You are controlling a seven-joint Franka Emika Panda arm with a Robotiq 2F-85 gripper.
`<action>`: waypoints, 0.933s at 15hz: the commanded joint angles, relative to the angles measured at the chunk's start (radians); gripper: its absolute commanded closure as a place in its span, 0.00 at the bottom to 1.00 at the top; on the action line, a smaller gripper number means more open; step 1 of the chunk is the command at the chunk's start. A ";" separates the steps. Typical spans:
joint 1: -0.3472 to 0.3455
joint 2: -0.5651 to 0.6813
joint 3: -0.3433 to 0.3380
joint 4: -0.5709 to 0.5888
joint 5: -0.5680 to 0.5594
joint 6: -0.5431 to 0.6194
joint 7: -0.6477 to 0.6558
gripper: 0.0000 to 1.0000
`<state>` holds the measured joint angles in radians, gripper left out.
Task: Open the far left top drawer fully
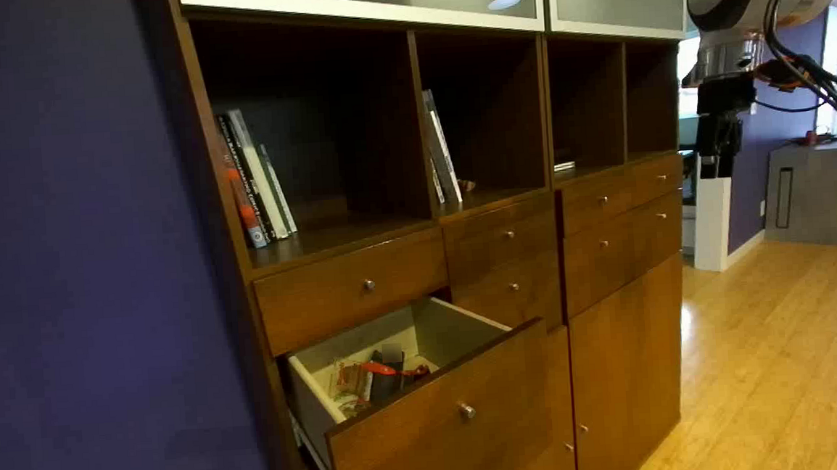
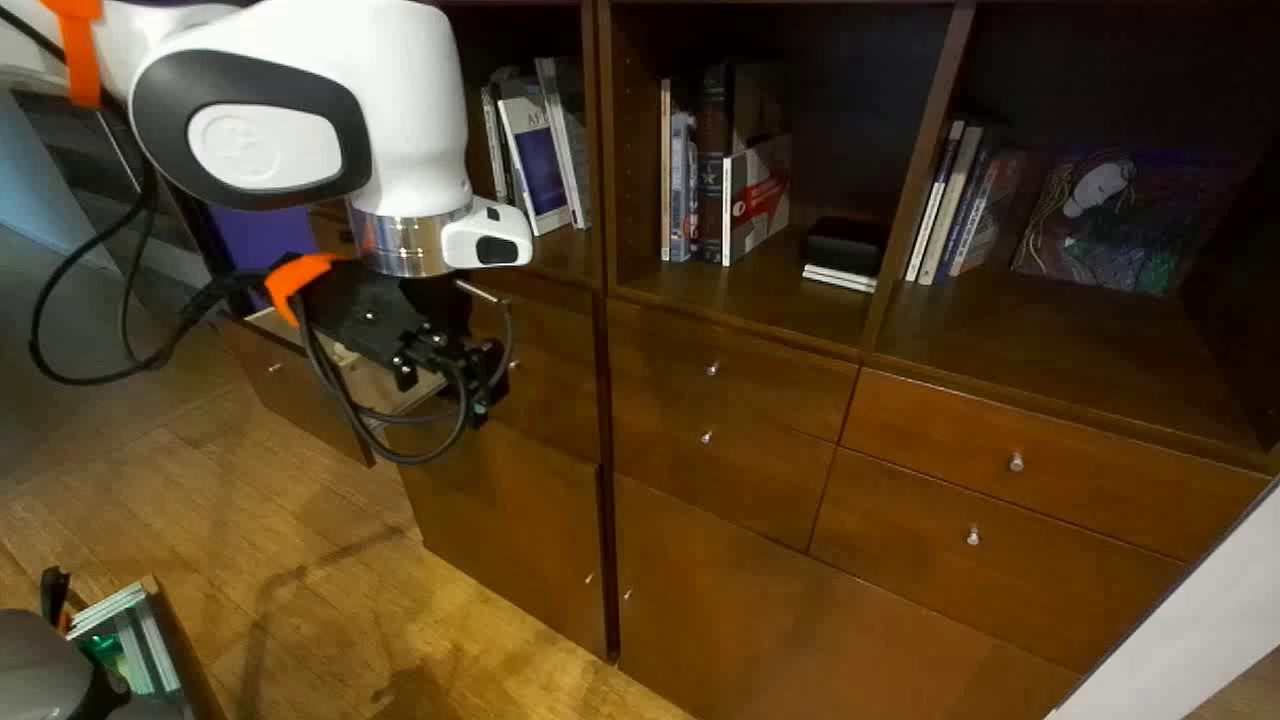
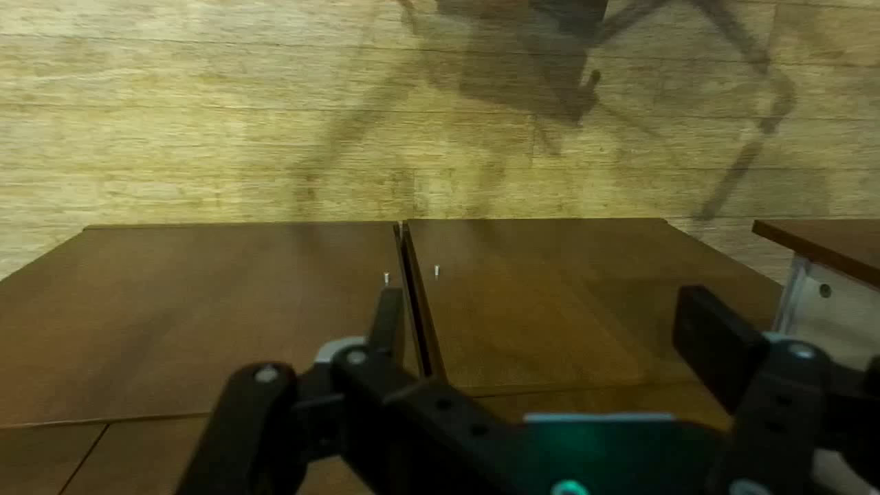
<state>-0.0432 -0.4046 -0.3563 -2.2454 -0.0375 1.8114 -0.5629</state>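
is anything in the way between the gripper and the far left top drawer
Nothing visible stands between the gripper and the knob of the far left top drawer. The open lower drawer juts out below it, though, so a low approach might bump that.

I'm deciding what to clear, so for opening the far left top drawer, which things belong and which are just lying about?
For the job:
far left top drawer, shut
its metal knob
open gripper

Just lying about:
leaning books
red item in the open lower drawer
shelf picture
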 commanded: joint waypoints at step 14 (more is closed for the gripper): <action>0.045 -0.041 0.201 0.087 -0.018 -0.084 0.058 0.00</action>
<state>-0.0328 -0.4202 -0.2498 -2.2152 -0.0374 1.8039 -0.5525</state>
